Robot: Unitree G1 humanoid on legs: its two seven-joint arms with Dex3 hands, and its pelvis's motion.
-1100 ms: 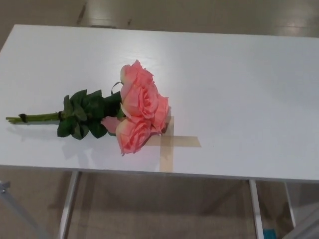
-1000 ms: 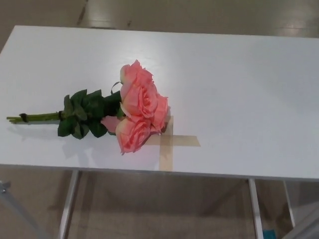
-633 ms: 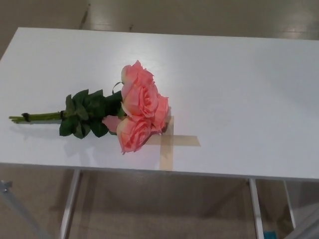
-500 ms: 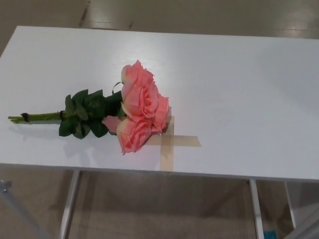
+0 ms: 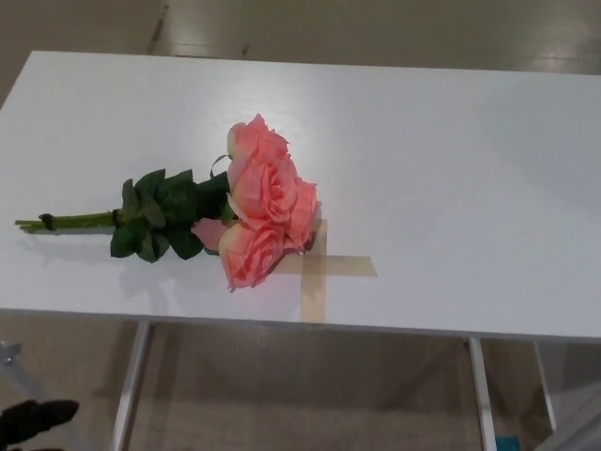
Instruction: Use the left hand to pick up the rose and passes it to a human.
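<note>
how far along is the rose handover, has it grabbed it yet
Nothing looks done yet: the rose lies flat on the white table, blooms over the tape cross, stems pointing to the robot's left, untouched. In hand: a dark shape, likely the left hand, shows at the bottom-left corner, below the table edge. Left: reaching, grasping, lifting and passing it over. No person is in view.

Rose (image 5: 254, 211) on table (image 5: 451, 160), blooms over tape cross (image 5: 324, 268)
</note>
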